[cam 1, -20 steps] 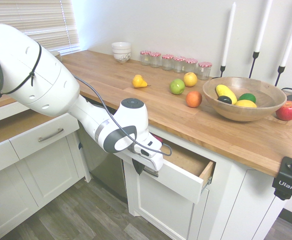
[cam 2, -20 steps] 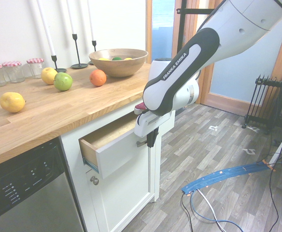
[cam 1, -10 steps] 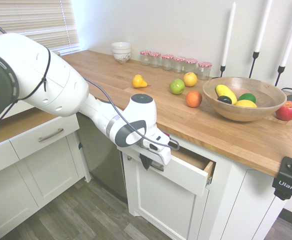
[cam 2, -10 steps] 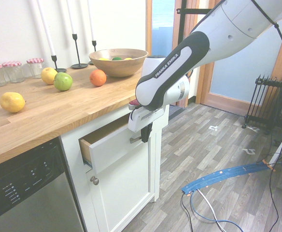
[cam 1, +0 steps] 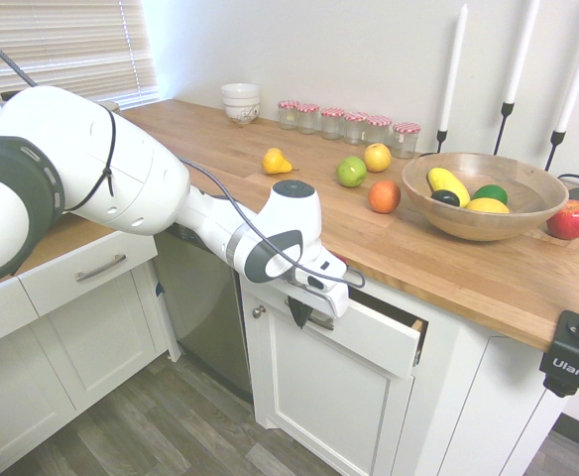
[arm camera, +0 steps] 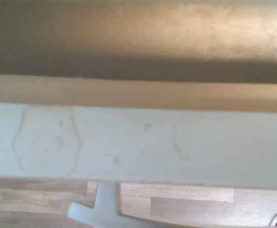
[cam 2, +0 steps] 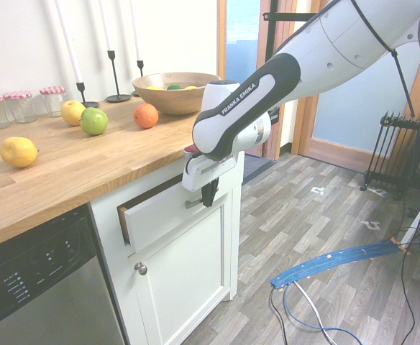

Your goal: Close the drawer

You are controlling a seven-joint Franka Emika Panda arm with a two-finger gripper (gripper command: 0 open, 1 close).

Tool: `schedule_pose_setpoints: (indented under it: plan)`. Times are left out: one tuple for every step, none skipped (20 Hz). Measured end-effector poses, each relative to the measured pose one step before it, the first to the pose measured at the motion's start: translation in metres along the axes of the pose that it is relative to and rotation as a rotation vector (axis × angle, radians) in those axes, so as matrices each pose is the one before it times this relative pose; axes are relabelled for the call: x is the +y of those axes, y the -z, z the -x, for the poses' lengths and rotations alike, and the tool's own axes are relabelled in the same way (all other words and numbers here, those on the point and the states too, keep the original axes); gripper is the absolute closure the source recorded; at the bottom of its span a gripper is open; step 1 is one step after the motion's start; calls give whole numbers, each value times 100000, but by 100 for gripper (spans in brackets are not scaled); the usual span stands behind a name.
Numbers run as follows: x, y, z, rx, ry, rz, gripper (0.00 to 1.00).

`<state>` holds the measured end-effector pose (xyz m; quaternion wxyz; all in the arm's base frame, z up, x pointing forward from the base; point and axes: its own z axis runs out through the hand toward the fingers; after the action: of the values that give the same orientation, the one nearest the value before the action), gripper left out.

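- Under the butcher-block countertop (cam 1: pixel 448 268), the drawer (cam 1: pixel 369 337) stands slightly ajar.
- Against its white front, beside the silver handle (cam 2: pixel 194 203), the gripper (cam 1: pixel 298 315) points down, fingers pinched together, holding nothing.
- Cabinet lies directly behind the front.

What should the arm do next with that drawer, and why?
Probably keep pushing the drawer inward toward the cabinet. Its white front still stands out from the cabinet face, with a dark gap showing at its side, and the shut gripper points down at the handle, so it is well placed to press on.
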<state>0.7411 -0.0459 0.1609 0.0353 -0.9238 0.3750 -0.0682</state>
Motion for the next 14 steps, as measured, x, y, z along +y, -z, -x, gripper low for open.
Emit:
schedule_pose_setpoints:
  plan:
    - [-213, 102, -159, 493, 75, -216, 100]
    - [-203, 111, -153, 539, -105, -280, 100]
    - [-174, 112, -133, 400, -218, -238, 100]
    - [-48, 25, -27, -180, -189, 198, 100]
    - [-46, 6, -27, -32, -283, 65, 100]
    - [-22, 6, -7, -73, -288, 140, 100]
    - [-17, 13, -7, -87, -171, 115, 100]
    - [-15, -4, -7, -23, -120, 47, 100]
    - [-4, -12, -3, -18, -51, 20, 100]
    - [6, -1, -10, -8, -77, 8, 100]
    - [13, -9, -20, 3, -147, 2, 100]
    - [22, -26, -29, 7, -332, 8, 100]
    - [38, -39, -49, 19, -685, 10, 100]
    - [55, -75, -66, 14, -872, 31, 100]
